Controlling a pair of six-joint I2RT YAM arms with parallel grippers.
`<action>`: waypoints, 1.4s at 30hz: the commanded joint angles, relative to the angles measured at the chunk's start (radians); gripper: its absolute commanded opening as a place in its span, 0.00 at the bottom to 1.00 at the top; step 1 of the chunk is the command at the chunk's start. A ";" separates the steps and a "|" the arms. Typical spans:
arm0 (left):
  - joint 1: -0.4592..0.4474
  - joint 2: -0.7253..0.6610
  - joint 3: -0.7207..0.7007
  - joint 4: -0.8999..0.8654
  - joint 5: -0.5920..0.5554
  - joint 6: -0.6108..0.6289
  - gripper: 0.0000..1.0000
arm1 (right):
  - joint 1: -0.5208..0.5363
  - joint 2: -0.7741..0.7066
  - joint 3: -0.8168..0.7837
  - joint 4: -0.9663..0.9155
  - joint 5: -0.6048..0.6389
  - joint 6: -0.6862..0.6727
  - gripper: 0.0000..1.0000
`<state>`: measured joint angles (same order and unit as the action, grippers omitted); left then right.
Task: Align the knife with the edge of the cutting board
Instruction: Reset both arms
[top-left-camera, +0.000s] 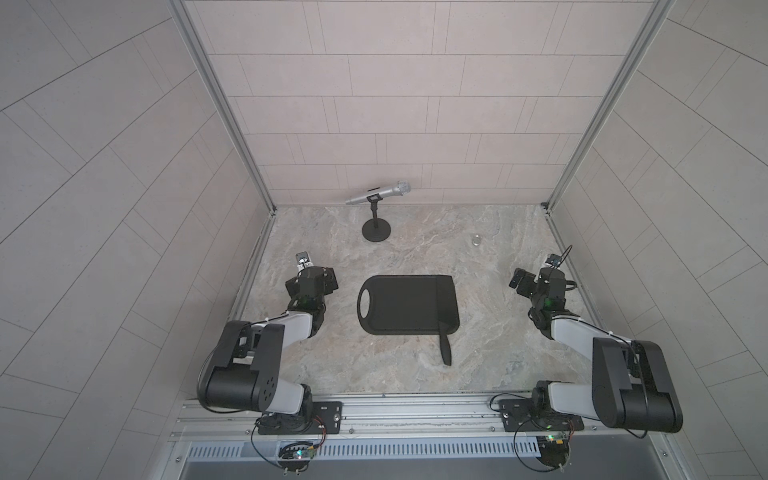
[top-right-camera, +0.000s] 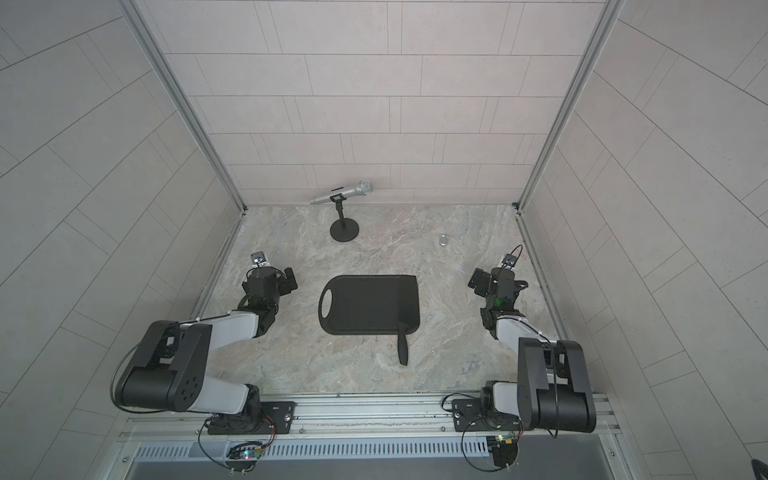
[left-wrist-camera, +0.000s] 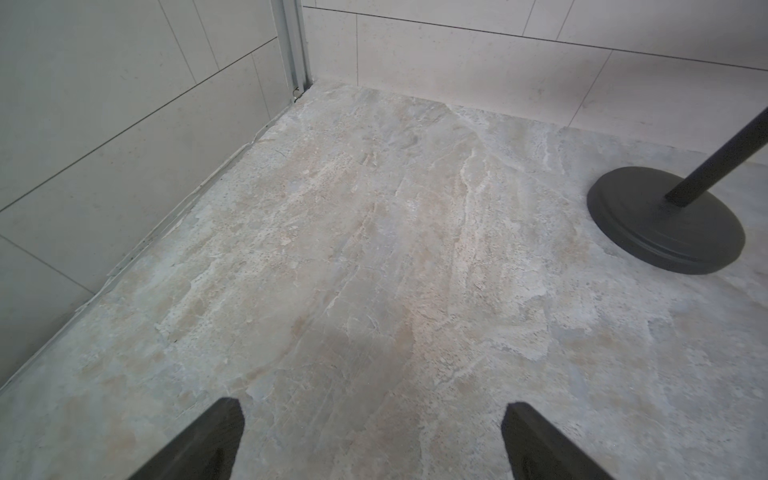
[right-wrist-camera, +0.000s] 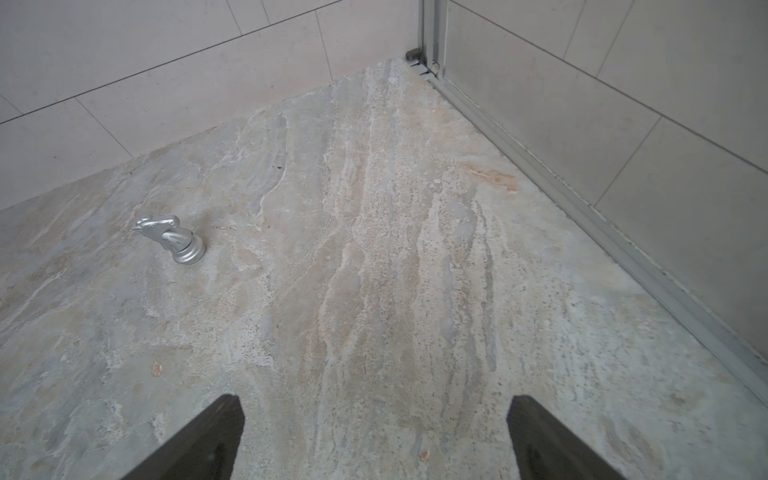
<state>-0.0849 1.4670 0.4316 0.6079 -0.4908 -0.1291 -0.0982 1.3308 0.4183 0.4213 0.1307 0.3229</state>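
The knife (top-left-camera: 443, 334) lies blade-flat along the end of the cutting board (top-left-camera: 399, 305) opposite its handle hole, handle jutting past the near edge over the table (top-left-camera: 498, 332), while my left gripper (left-wrist-camera: 372, 409) and right gripper (right-wrist-camera: 376, 405) hang well aside, jaws spread, empty.

knife blade (top-left-camera: 446, 299) — barely discernible, black-on-black

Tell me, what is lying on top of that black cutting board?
Only the knife: its blade lies flat along the end of the cutting board away from the oval hole, and its handle sticks out past the near edge. The board surface under the blade is covered.
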 joint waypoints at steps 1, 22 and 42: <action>0.006 0.040 -0.020 0.175 0.073 0.050 1.00 | 0.006 0.015 -0.001 0.160 -0.087 -0.100 1.00; 0.018 0.077 0.009 0.147 0.184 0.083 1.00 | 0.047 0.192 -0.035 0.422 -0.079 -0.195 1.00; 0.018 0.068 0.004 0.150 0.185 0.085 1.00 | 0.048 0.184 -0.035 0.413 -0.076 -0.191 1.00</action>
<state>-0.0727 1.5383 0.4221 0.7399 -0.3141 -0.0544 -0.0544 1.5295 0.3870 0.8303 0.0448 0.1383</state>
